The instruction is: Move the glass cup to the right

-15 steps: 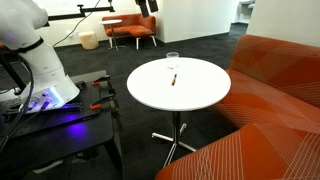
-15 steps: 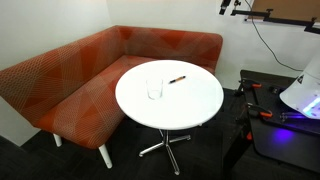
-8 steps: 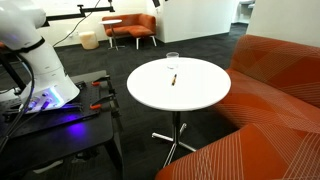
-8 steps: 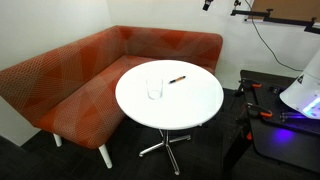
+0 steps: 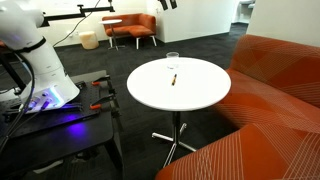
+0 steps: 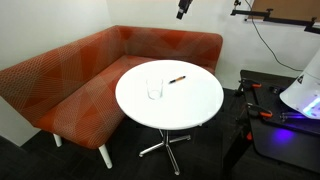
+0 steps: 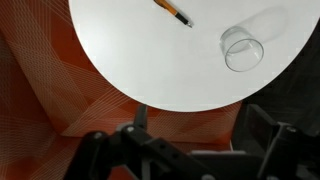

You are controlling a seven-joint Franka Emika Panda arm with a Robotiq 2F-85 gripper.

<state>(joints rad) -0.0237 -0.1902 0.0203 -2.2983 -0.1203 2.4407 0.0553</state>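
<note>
The glass cup [image 5: 172,59] stands upright near the edge of the white round table [image 5: 190,96]. It also shows in an exterior view [image 6: 154,89] and in the wrist view [image 7: 242,48]. An orange pen-like stick [image 5: 173,78] lies beside it, also seen in an exterior view [image 6: 177,78] and in the wrist view [image 7: 173,11]. My gripper [image 5: 168,4] hangs high above the scene at the top of both exterior views [image 6: 183,8]. In the wrist view its fingers [image 7: 200,135] are spread apart and hold nothing. It is far from the cup.
An orange corner sofa [image 6: 70,85] wraps round the table's side, also in an exterior view [image 5: 275,90]. The white robot base [image 5: 40,60] stands on a black cart [image 5: 60,125] with tools beside the table. Orange armchairs [image 5: 130,28] stand far behind.
My gripper has moved sideways along the top of both exterior views, towards the space above the table. The cup and the stick have not moved.
</note>
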